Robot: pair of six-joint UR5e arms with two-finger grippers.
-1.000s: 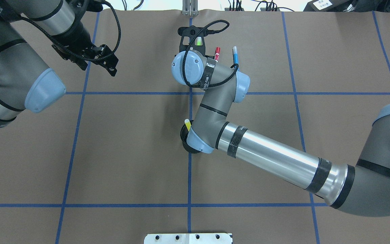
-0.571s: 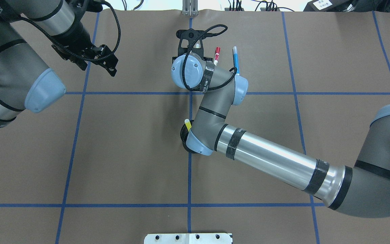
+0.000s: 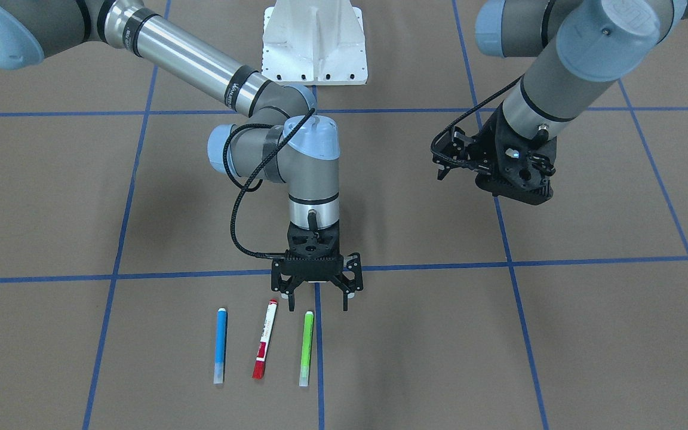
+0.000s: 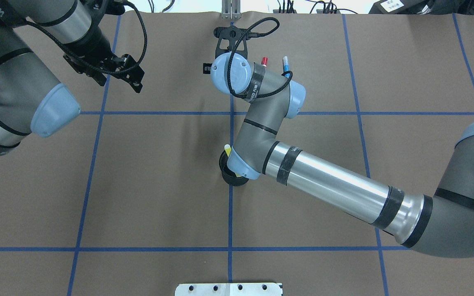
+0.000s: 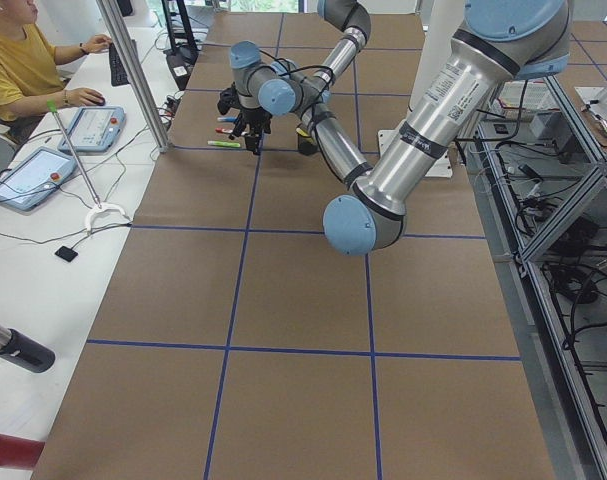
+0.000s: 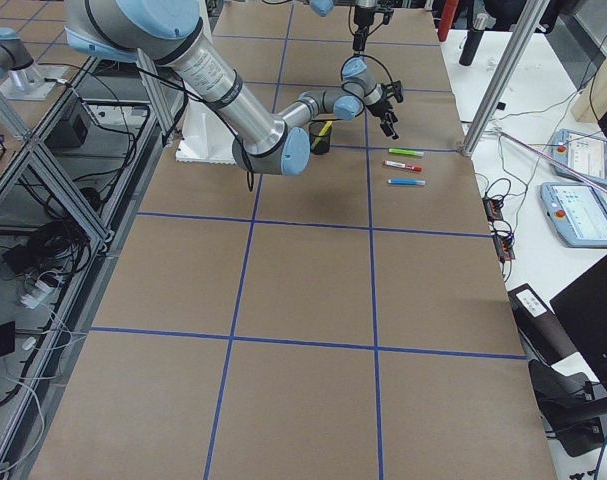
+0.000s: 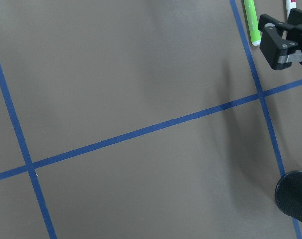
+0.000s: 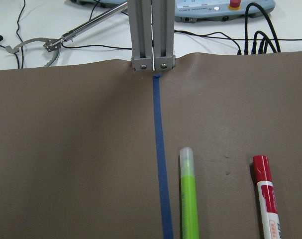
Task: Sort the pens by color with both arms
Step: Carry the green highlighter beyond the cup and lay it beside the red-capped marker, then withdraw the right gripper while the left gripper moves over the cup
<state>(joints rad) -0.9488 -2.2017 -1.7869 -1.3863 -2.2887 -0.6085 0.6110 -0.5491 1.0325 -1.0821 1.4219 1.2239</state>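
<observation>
Three pens lie side by side at the table's far side: a blue pen (image 3: 220, 345), a red pen (image 3: 265, 346) and a green pen (image 3: 306, 347). My right gripper (image 3: 318, 306) is open and empty. It points down just above the green pen's end nearest the robot, one finger on each side. The right wrist view shows the green pen (image 8: 189, 194) and the red pen (image 8: 267, 199) below. In the overhead view my right wrist hides the green pen. My left gripper (image 3: 442, 166) looks open and empty, held high and away from the pens.
A black mesh cup (image 4: 231, 174) with a yellow pen (image 4: 227, 150) in it stands at the table's middle, partly under my right forearm. An aluminium post (image 8: 152, 35) stands at the far edge. A white pedestal (image 3: 314, 42) is at the robot's side.
My right wrist has moved a little toward the far edge and now covers the green pen in the overhead view. The left arm has not moved.
</observation>
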